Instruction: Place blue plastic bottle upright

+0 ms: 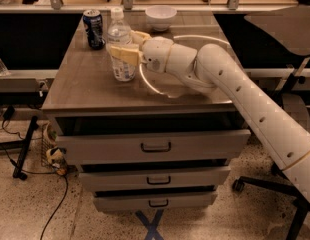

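Note:
The blue plastic bottle [120,44] is clear with a white cap and a pale label. It stands upright on the brown table top [90,91], left of centre. My gripper [126,46] reaches in from the right on a white arm. Its cream fingers [123,53] are open around the bottle's middle, one in front and one behind.
A short dark blue soda can [93,29] stands just behind and left of the bottle. A white bowl [160,17] sits at the table's far edge. Drawers [155,146] are below the top. A chair base [265,189] is on the floor at right.

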Controlling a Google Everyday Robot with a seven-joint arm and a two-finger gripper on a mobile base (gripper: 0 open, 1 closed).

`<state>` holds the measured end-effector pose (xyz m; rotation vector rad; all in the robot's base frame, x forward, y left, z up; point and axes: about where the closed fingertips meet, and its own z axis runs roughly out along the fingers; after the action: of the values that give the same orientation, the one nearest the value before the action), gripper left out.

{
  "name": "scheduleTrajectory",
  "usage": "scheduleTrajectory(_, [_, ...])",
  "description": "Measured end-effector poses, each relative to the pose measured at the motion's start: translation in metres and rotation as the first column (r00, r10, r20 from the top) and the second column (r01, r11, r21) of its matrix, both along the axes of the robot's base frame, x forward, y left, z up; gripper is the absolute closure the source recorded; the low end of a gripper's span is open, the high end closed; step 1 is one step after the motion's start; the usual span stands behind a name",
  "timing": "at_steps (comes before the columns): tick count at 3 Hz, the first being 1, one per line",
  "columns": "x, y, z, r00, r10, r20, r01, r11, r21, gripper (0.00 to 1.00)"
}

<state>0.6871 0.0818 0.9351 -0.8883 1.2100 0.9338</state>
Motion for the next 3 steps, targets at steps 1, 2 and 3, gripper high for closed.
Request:
scheduleTrajectory(1, [-0.002,-0.001,0.0,1.0,-0.004,0.001,0.004,1.0,-0.003,0.0])
scheduleTrajectory(2, [-0.012,-0.026,0.007,0.9992,-0.037,-0.012,0.037,0.998,-0.046,0.0])
scheduleTrajectory(3, [-0.043,-0.084,0.019,0.9928,-0.118,-0.022,0.114,0.986,-0.123,0.0])
